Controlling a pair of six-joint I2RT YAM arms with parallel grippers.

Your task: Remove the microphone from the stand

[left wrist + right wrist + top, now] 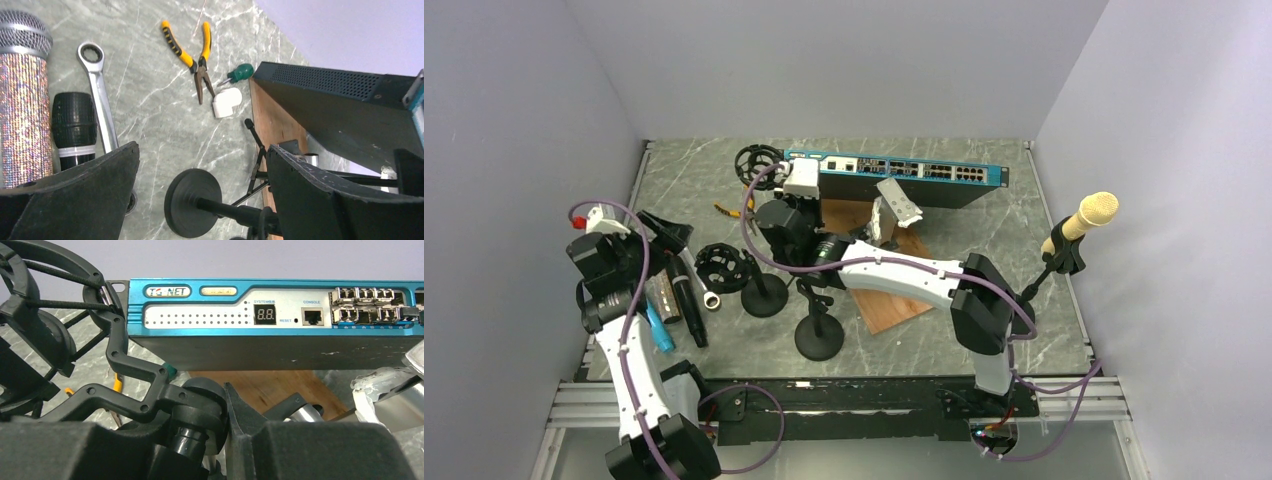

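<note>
A glittery microphone [24, 107] and a black microphone [74, 125] lie flat on the table at the left, free of any stand. My left gripper [202, 150] hangs over them, open and empty, its jaws wide apart [667, 232]. Below it stands a black stand with a round base [192, 202]. My right gripper [197, 425] is shut on the black pivot knob [200, 400] of a second stand, just under its shock mount [40, 315]; that stand's base [819, 338] is near the middle of the table. A gold microphone [1092, 212] sits in a third stand [1064, 255] at the right edge.
A blue network switch [894, 172] lies along the back wall, with a wooden board [894, 305] in front of it. A wrench [97, 100], yellow pliers [192, 55], a green screwdriver [240, 74] and a white elbow piece [226, 102] lie loose on the table.
</note>
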